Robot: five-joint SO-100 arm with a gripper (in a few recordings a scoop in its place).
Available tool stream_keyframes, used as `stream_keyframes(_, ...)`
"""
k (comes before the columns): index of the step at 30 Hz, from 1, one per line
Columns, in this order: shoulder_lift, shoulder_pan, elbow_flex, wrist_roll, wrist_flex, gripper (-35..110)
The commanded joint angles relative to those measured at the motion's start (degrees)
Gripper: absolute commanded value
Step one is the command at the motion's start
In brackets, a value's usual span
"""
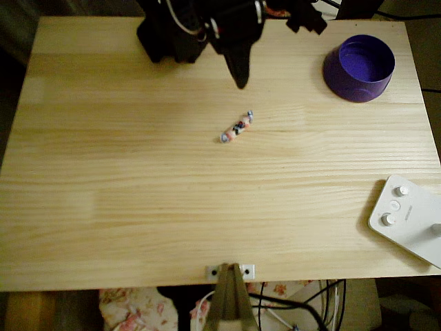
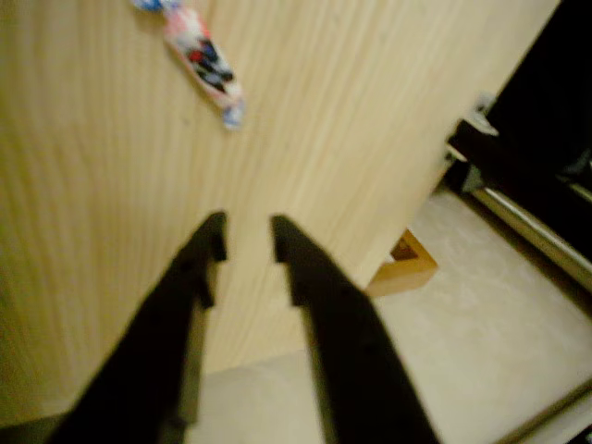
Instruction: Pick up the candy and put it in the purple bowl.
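**A:** So why's your black two-finger gripper point(image 2: 248, 242) hanging above the pale wooden table point(image 1: 138, 207), fingers parted, holding nothing?

**B:** You haven't reached the tiny pinkish-white wrapped candy point(image 1: 236, 127) mid-table; the round purple plastic bowl point(image 1: 359, 67) sits well apart.

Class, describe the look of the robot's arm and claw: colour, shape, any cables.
The arm is black and blocky, with a thin pale cable looping across it. The claw has two flat black fingers tapering to blunt, notched tips. No markings are legible.
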Motion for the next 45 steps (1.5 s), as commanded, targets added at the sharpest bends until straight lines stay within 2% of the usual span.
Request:
stream_keyframes(1, 0.2, -2.7, 0.5, 0.7, -2.0, 11)
stream_keyframes(12, -3.0, -3.9, 3.8, -1.1, -6.5, 16)
stream_keyframes(21, -10.5, -6.2, 2.6, -1.7, -4.0, 18)
stream_keyframes(28, -15.7, -3.3, 5.6, -3.0, -12.3, 18)
stream_keyframes(45, -26.7, 0.1, 6.9, -6.0, -20.7, 18)
